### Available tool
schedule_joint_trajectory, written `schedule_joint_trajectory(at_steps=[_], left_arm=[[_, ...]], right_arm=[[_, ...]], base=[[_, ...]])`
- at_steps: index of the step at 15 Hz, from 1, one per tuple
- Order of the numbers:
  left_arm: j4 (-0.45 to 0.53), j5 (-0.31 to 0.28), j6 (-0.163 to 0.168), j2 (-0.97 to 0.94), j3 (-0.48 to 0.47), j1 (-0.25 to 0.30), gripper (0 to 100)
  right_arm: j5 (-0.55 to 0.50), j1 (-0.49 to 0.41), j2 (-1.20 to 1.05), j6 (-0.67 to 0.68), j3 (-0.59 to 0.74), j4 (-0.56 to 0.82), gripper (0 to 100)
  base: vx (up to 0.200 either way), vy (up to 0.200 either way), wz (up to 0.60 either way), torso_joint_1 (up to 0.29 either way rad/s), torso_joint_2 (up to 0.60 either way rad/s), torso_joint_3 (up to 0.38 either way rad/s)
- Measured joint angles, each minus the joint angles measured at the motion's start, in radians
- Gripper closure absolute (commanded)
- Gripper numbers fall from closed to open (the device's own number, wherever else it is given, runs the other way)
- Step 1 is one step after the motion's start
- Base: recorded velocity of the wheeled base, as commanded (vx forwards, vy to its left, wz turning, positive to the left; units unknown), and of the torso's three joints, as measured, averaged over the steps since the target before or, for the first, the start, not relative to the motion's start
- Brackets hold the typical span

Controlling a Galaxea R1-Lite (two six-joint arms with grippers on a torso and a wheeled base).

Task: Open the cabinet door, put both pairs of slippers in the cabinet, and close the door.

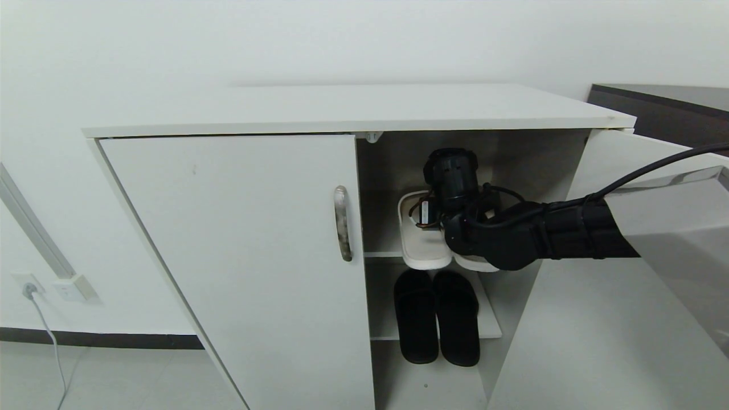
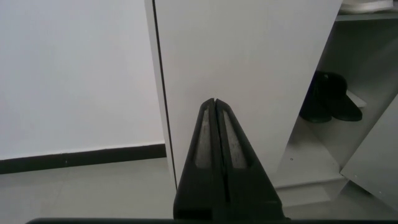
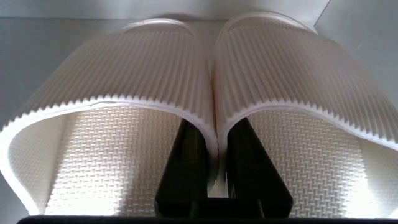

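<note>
The white cabinet [image 1: 353,108] has its left door [image 1: 228,256] shut and its right door [image 1: 598,330] swung open. A pair of white slippers [image 1: 424,245] rests on the upper shelf, heels over the shelf's front edge. My right gripper [image 3: 216,134] is shut on the white slippers [image 3: 149,68], one finger inside each, pinching the two inner straps together. A pair of black slippers [image 1: 437,319] lies side by side on the lower shelf. My left gripper [image 2: 214,106] is shut with nothing in it, low in front of the shut left door [image 2: 249,62], with the black slippers [image 2: 329,99] off to its side.
A metal handle [image 1: 342,223] stands on the shut door's inner edge. A wall socket with a cable [image 1: 25,287] sits low on the wall to the left. Dark furniture [image 1: 672,111] stands behind the cabinet on the right. Pale floor [image 2: 87,193] lies before the cabinet.
</note>
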Motion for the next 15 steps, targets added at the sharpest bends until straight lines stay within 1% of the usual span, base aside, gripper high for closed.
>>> schedule_joint_trajectory(at_steps=[5, 6, 9, 15], left_arm=[[0.0, 0.0, 0.0, 0.0, 0.0, 0.0, 100], [0.0, 0.0, 0.0, 0.0, 0.0, 0.0, 100], [0.0, 0.0, 0.0, 0.0, 0.0, 0.0, 100], [0.0, 0.0, 0.0, 0.0, 0.0, 0.0, 100]], right_arm=[[0.0, 0.0, 0.001, 0.002, 0.005, 0.001, 100], [0.0, 0.0, 0.001, 0.006, 0.005, 0.001, 0], [0.0, 0.0, 0.001, 0.009, 0.014, 0.016, 0], [-0.006, 0.043, -0.069, 0.008, 0.131, 0.013, 0]], base=[[0.0, 0.0, 0.0, 0.0, 0.0, 0.0], [0.0, 0.0, 0.0, 0.0, 0.0, 0.0], [0.0, 0.0, 0.0, 0.0, 0.0, 0.0], [0.0, 0.0, 0.0, 0.0, 0.0, 0.0]])
